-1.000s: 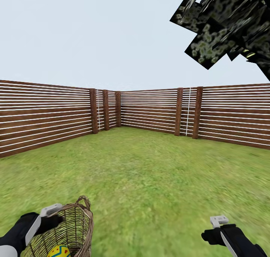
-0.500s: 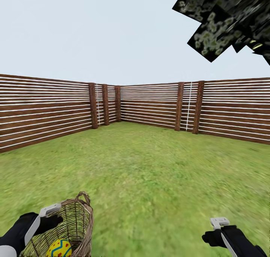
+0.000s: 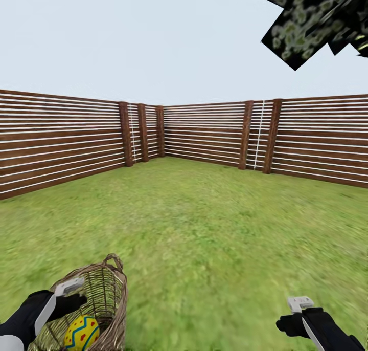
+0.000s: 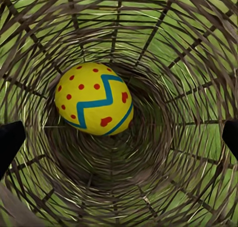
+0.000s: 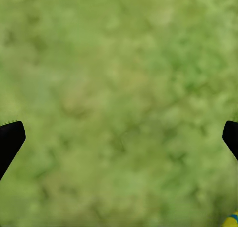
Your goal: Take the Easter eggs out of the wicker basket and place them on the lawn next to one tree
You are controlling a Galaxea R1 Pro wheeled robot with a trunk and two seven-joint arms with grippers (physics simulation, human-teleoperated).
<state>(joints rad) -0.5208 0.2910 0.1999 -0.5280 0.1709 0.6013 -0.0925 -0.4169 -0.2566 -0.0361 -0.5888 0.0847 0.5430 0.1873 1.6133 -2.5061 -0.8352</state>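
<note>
The wicker basket (image 3: 105, 294) sits at the lower left of the head view, upright with its mouth under my left gripper (image 3: 75, 302). One yellow Easter egg (image 3: 82, 333) with red dots and a blue zigzag lies inside it. In the left wrist view that egg (image 4: 94, 99) rests deep in the basket (image 4: 163, 48), and my left gripper (image 4: 119, 140) is open, its fingertips (image 4: 10, 142) far apart. My right gripper (image 3: 290, 324) hangs open over the lawn (image 3: 204, 228). A sliver of another egg (image 5: 231, 220) peeks in at the right wrist view's corner. The tree's dark crown (image 3: 312, 18) shows at the upper right.
A brown slatted fence (image 3: 204, 136) with thick posts closes the lawn at the back and both sides. Open grass stretches from my arms to the fence. The tree's trunk is out of view.
The head camera has tipped down: fence and tree crown sit higher in the picture, and more of the egg in the basket shows. Both arms keep their places.
</note>
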